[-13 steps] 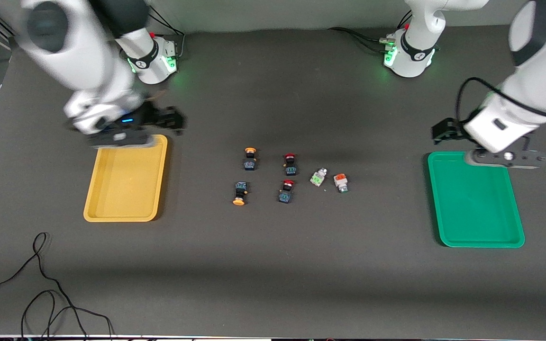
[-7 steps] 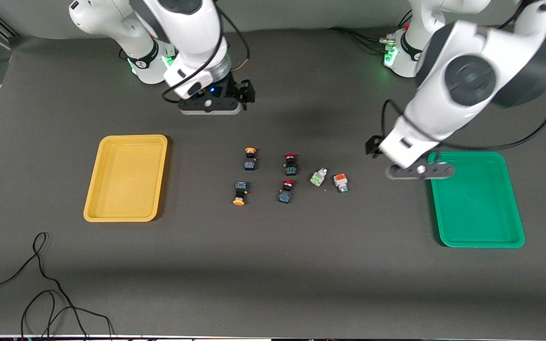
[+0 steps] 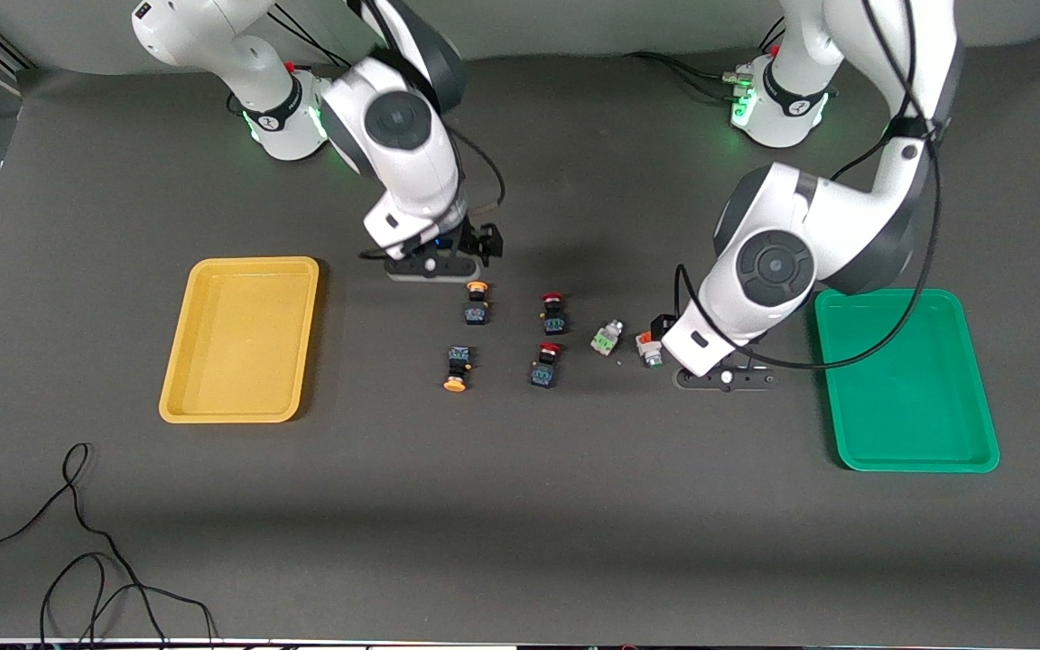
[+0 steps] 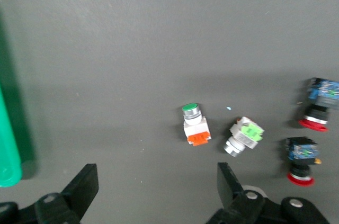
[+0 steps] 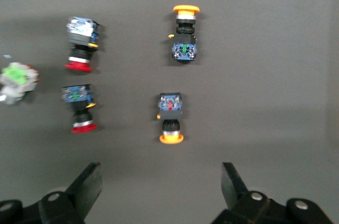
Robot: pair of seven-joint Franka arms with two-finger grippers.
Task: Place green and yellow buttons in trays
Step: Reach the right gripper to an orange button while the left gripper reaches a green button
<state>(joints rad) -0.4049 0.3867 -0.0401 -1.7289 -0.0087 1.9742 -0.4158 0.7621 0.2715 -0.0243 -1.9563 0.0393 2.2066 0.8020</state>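
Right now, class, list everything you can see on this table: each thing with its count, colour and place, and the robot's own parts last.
yellow tray: one, yellow, toward the right arm's end of the table.
green tray: one, green, toward the left arm's end.
yellow-capped buttons: two, orange-yellow caps on dark bodies, mid-table; one farther from the front camera, one nearer.
red-capped buttons: two, red caps on dark bodies, beside the yellow-capped ones.
pale buttons: two, grey-white; one marked green, one marked orange, between the red-capped pair and the green tray.
cable: black, loose loops near the front camera.
right gripper: open, beside the farther yellow-capped button.
left gripper: open, beside the orange-marked button.
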